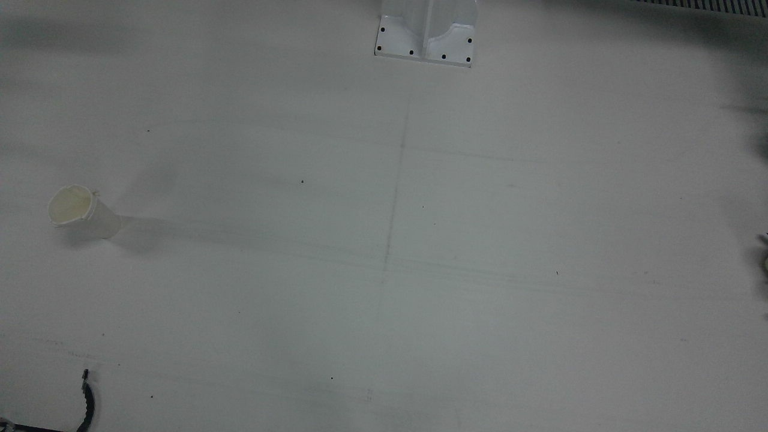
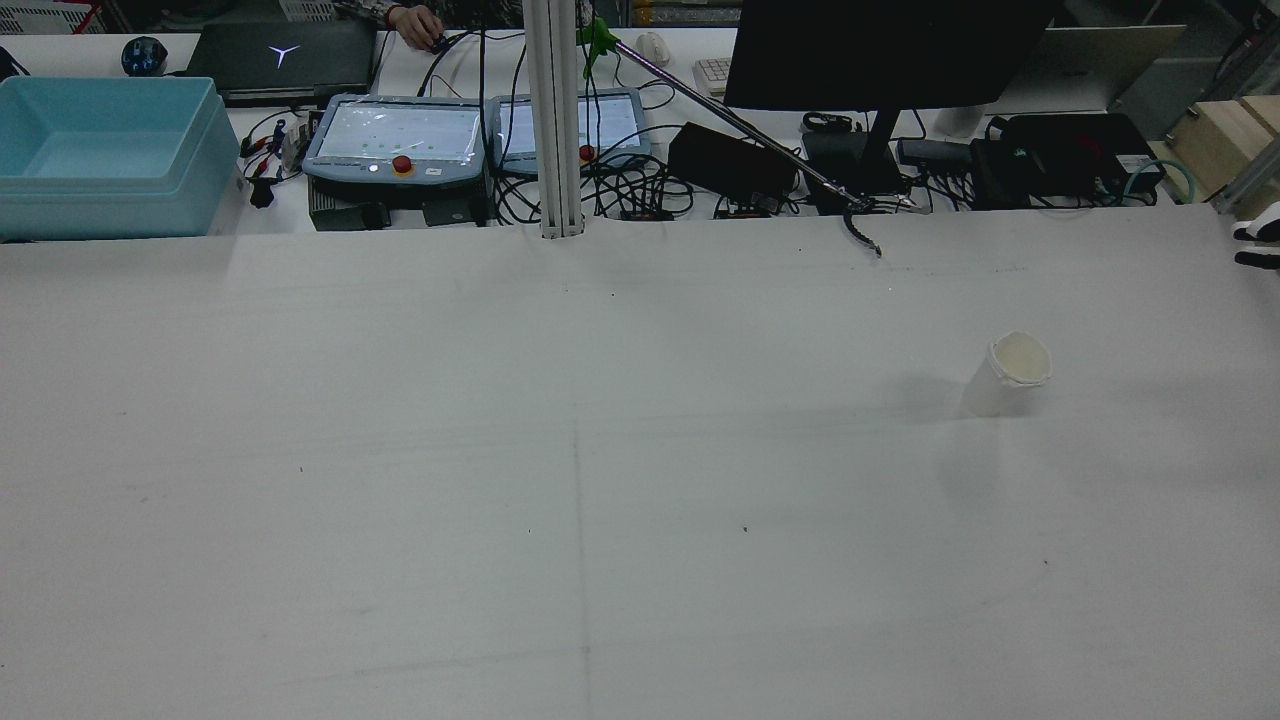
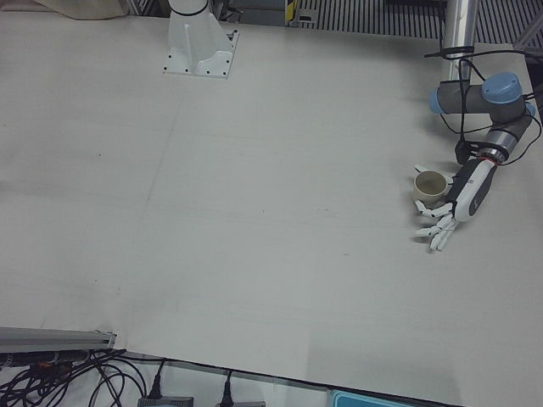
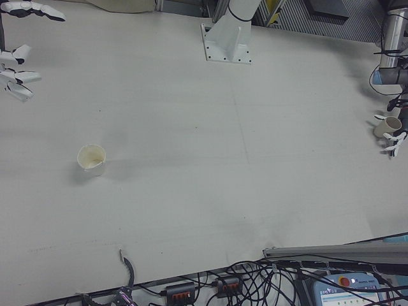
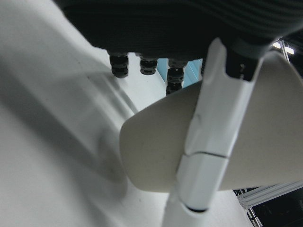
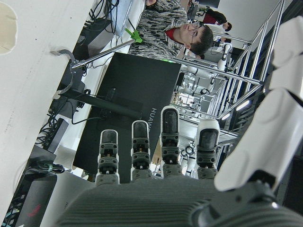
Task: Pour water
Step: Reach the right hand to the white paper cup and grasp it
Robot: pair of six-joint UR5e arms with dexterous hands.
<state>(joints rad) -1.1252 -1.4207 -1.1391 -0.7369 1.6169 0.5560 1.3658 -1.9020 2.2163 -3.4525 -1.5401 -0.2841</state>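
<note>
resting at the far edge of the table [image 3: 254, 212], our left hand [image 3: 454, 208] has its fingers [image 5: 208, 142] laid against the side of an upright paper cup [image 3: 429, 186]; we cannot tell whether the grasp is yet firm. our right hand [image 4: 18, 70] hovers with fingers spread, holding nothing, at the opposite edge. a second cup [image 4: 92, 159], also upright and mouth up, stands alone on the right arm's half, near the right hand and well apart from the left. we judge the held cup must cross nearly the whole table towards it before any pouring.
</note>
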